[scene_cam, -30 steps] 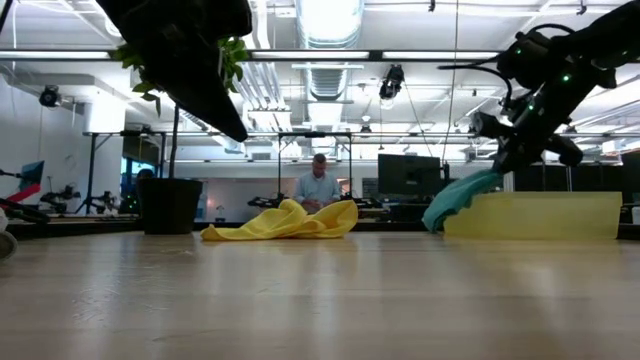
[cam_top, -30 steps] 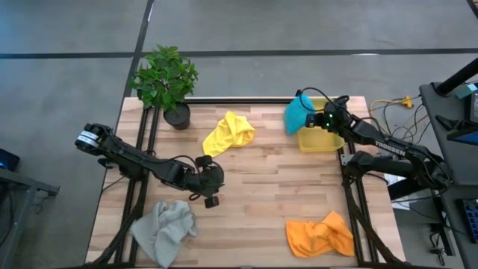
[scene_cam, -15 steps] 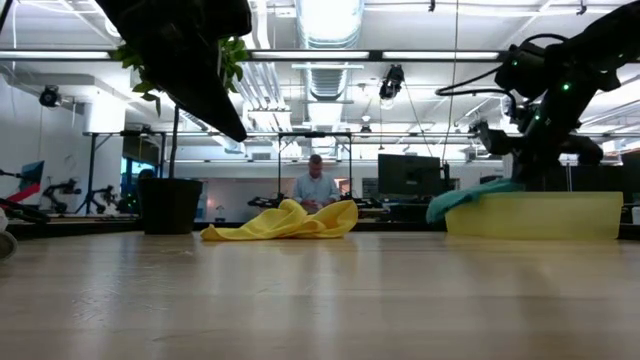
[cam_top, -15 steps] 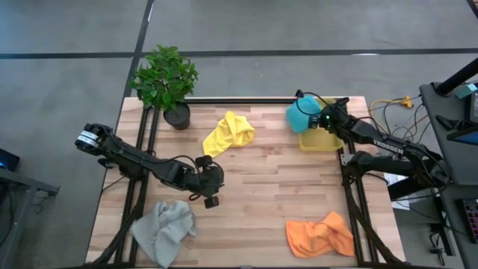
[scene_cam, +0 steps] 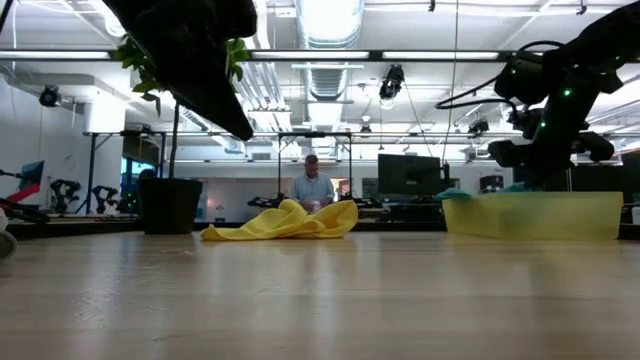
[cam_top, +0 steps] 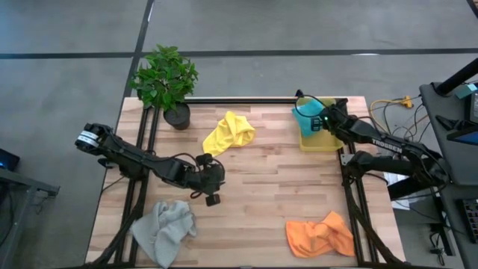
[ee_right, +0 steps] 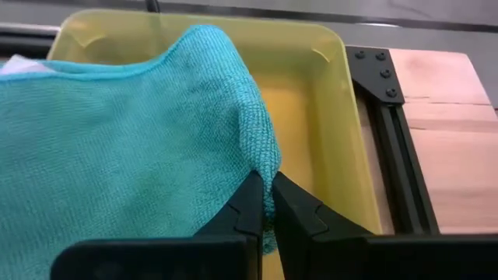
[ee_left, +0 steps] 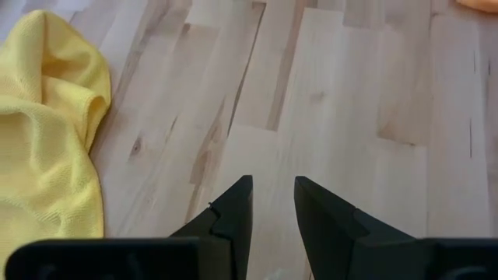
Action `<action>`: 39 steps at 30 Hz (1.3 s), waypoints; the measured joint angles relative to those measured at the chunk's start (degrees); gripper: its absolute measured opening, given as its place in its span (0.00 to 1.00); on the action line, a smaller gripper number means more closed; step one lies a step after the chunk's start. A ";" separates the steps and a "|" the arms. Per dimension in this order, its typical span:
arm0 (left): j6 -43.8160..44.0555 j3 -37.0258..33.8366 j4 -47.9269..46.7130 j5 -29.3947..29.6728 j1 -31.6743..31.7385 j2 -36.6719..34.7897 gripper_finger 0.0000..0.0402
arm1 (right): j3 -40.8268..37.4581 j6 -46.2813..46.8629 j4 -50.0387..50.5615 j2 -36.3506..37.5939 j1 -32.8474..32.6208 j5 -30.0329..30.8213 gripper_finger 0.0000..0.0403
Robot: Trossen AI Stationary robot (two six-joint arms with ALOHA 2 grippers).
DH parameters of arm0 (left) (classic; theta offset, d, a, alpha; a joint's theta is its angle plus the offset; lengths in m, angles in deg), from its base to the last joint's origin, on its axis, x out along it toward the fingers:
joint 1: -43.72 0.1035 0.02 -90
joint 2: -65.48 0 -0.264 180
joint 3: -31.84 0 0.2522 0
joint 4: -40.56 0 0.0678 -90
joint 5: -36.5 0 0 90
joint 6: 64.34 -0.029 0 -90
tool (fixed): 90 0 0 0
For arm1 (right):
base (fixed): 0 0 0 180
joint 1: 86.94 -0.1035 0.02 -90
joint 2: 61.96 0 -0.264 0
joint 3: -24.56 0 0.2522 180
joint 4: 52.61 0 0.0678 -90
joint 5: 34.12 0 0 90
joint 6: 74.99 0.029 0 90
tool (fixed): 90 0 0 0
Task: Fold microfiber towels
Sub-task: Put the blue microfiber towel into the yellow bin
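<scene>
My right gripper (cam_top: 317,124) (ee_right: 264,204) is over the yellow bin (cam_top: 323,140) at the table's far right and is shut on the teal towel (cam_top: 304,117) (ee_right: 124,148), which hangs over the bin and its left rim. My left gripper (cam_top: 210,193) (ee_left: 272,204) hovers open over bare wood at mid-table, with nothing between its fingers. The yellow towel (cam_top: 228,133) (ee_left: 47,140) lies crumpled on the table beyond it. A grey towel (cam_top: 166,230) lies crumpled at the near left and an orange towel (cam_top: 320,235) at the near right. My right gripper pinches a folded edge of the teal towel (ee_right: 261,163) between its two fingertips. The fingers slant down into the bin from its right side. One layer or several, I cannot tell. The rest of the towel spreads slack away from the fingers and reaches over the bin's left rim.
A potted plant (cam_top: 166,81) (scene_cam: 170,205) stands at the far left corner. The bin's walls (ee_right: 346,117) rise around the right gripper, and a black frame rail (ee_right: 393,132) runs beside it. Bare wood (cam_top: 276,179) lies between the towels. A person (scene_cam: 312,187) shows far behind the table.
My right gripper has carried the teal towel toward the table's right edge and a little down, tipping and rolling as it went. The towel hung outside the bin's left wall before; now it is over the bin and its left rim, still showing above the wall in the low view.
</scene>
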 joint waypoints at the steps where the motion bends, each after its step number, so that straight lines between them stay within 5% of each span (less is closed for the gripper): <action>1: -0.01 0.07 0.02 0.00 0.13 0.00 0.21 | 0.00 -0.51 -0.02 -0.39 0.00 0.00 0.03; 30: -0.06 0.62 1.46 -0.07 0.18 0.02 0.21 | 3.39 -6.53 10.78 -5.07 -0.02 -4.25 0.03; 39: -0.06 0.48 1.75 -0.03 0.20 0.02 0.21 | 5.60 1.62 11.87 -7.08 0.00 -8.50 0.04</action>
